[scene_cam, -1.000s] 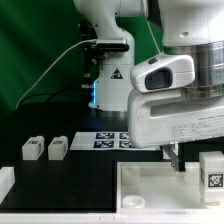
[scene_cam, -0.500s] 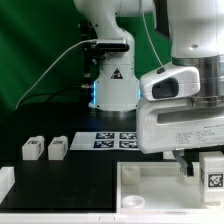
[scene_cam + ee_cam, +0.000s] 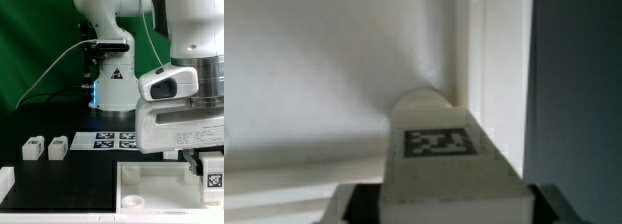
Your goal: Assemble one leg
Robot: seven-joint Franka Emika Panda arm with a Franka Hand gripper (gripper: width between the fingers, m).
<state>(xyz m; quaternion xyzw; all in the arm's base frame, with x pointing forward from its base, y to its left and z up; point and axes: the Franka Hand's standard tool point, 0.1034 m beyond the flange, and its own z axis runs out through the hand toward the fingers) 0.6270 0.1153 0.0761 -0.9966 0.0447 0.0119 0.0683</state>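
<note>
My gripper is at the exterior view's right, low over the large white panel. It is shut on a white leg with a black-and-white tag. In the wrist view the leg fills the middle between the two dark fingers, its tip pointing at the panel's inner corner by the rim. Two more legs lie side by side on the black table at the exterior view's left.
The marker board lies on the table in front of the robot base. A white block sits at the exterior view's lower left edge. A green backdrop stands behind.
The gripper has moved toward the exterior view's right over the panel and shut on the leg, which has stayed in place. The two loose legs have not moved.
</note>
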